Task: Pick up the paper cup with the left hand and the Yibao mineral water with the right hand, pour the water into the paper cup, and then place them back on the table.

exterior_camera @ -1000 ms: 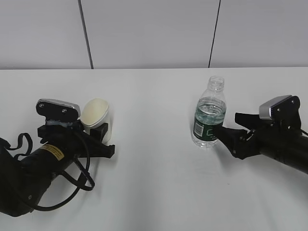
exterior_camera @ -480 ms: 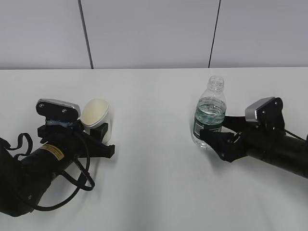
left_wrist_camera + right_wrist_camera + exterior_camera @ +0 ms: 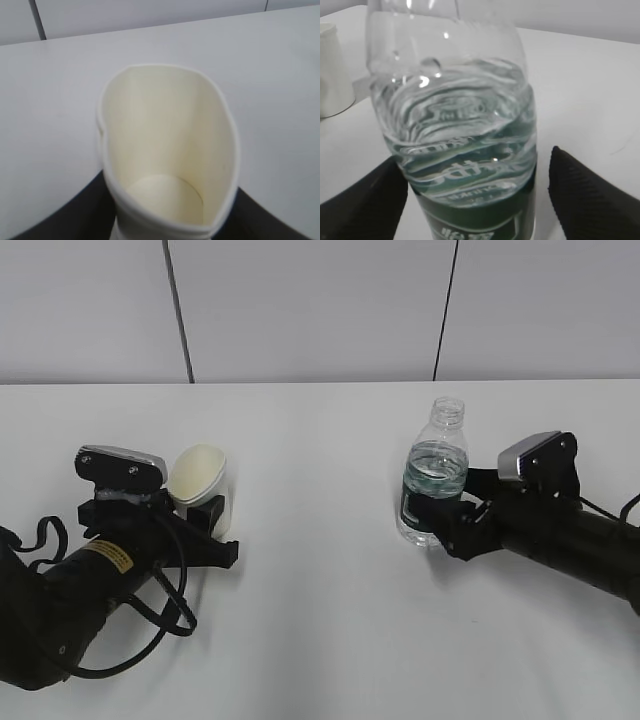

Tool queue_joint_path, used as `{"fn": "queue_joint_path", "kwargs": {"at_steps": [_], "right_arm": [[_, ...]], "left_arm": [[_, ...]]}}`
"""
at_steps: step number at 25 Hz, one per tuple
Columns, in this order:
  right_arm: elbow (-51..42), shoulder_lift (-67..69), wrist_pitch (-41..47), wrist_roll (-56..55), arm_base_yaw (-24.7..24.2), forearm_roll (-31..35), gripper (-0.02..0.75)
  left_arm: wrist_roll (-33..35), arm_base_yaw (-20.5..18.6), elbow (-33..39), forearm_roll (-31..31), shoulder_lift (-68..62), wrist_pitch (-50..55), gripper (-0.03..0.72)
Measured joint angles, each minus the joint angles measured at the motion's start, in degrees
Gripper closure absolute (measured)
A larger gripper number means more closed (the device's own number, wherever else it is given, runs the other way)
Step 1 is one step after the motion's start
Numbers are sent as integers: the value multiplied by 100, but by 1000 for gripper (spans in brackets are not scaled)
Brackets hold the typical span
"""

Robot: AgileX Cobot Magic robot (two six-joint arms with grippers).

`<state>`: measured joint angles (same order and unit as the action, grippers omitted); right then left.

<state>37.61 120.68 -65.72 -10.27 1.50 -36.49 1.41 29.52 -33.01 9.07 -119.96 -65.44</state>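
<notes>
In the left wrist view the paper cup [image 3: 167, 155] runs off the bottom edge, so its base and the place where the left hand [image 3: 170, 220] grips it are out of sight; only dark blurred shapes show low at either side. In the right wrist view the Yibao mineral water [image 3: 462, 150] is cut off at top and bottom, its neck and foot unseen, and its label print is too blurred to read. The right hand's fingers [image 3: 585, 195] appear, perhaps, apart from the bottle's sides, though contact lower down is hidden.
</notes>
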Motion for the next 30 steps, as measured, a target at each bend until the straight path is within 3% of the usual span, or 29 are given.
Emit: {"fn": "queue_joint_path", "kwargs": {"at_steps": [11,21,30], "right_arm": [[96,21,0,3,177,178,94],[103,29,0,25,186,227,207],[103,29,0,28,186,283,230]], "left_arm": [[0,0,0,0,0,0,351],[0,0,0,0,0,0,352],[0,0,0,0,0,0,352]]}}
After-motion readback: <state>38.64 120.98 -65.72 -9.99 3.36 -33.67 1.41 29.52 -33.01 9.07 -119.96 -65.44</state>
